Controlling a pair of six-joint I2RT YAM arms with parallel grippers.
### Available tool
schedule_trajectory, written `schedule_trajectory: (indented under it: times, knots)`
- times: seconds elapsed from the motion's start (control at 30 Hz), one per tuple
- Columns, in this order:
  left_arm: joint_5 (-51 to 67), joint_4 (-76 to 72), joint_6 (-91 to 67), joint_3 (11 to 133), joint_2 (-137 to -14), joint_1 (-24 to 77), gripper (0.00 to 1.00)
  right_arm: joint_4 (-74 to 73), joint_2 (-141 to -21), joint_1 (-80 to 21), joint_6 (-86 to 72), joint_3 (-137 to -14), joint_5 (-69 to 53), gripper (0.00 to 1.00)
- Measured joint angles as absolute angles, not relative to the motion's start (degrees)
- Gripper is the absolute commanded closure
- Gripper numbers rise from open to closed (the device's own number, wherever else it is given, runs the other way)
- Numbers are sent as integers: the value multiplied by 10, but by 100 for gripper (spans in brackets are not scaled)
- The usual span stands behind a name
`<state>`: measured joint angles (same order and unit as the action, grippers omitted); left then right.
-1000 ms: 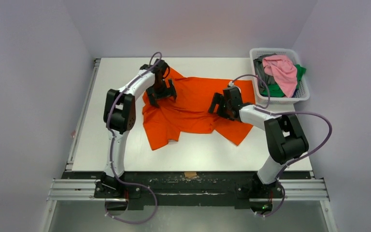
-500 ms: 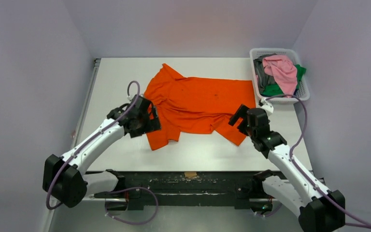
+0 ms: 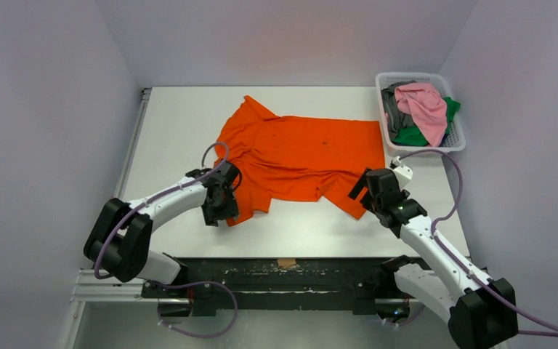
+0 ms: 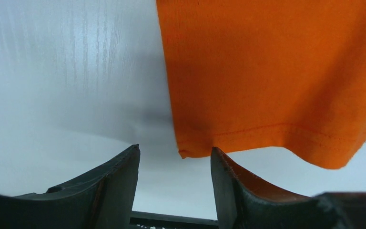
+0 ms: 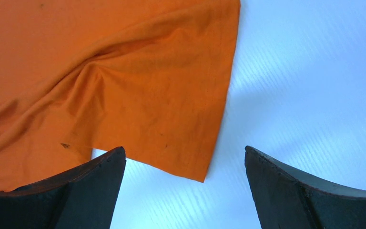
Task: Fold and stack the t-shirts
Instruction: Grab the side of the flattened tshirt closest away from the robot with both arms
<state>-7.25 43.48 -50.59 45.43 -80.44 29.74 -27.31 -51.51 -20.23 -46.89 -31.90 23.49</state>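
A large orange t-shirt [image 3: 298, 156] lies spread and rumpled on the white table [image 3: 174, 123]. My left gripper [image 3: 216, 211] is open and empty at the shirt's near left corner; in the left wrist view that corner [image 4: 190, 151] lies just ahead of the gap between my fingers [image 4: 175, 151]. My right gripper [image 3: 367, 196] is open and empty at the shirt's near right corner; in the right wrist view that corner [image 5: 201, 177] lies between my fingertips [image 5: 185, 150]. Pink [image 3: 425, 102], green [image 3: 410, 135] and grey [image 3: 393, 109] shirts lie in the basket.
A white slotted plastic basket [image 3: 456, 142] stands at the far right of the table. A black rail [image 3: 283, 270] runs along the table's near edge, with a metal rail [image 3: 125, 174] along the left side. Grey walls close in on three sides.
Both arms have drawn back from the shirt's far part to its near edge. The left gripper moved down to the near left corner, the right to the near right corner. The shirt lies much as before.
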Motion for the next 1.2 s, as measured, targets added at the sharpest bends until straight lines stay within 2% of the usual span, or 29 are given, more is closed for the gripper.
schedule_trajectory:
  times: [0.1,0.2,0.27,0.3,0.33,0.37,0.7,1.03,1.2]
  knots:
    - [-70,427,-506,456,-837,298,50,-278,-527,-203,-469,-319,235,7]
    - [-64,428,-505,466,-853,298,60,-279,-529,-202,-469,-319,235,7]
    - [-58,428,-504,473,-864,298,72,-278,-529,-203,-469,-319,235,8]
    - [-54,427,-504,476,-868,298,82,-279,-529,-202,-469,-319,235,8]
    - [-49,425,-504,478,-872,299,98,-279,-529,-202,-469,-319,235,9]
    - [-44,421,-505,479,-874,301,100,-279,-529,-202,-469,-319,235,10]
    - [-49,374,-515,440,-828,320,100,-307,-539,-202,-463,-320,222,20]
    - [-84,388,-517,370,-731,320,100,-294,-664,-203,-459,-320,178,42]
    - [-94,391,-519,368,-716,320,100,-278,-693,-203,-457,-324,161,45]
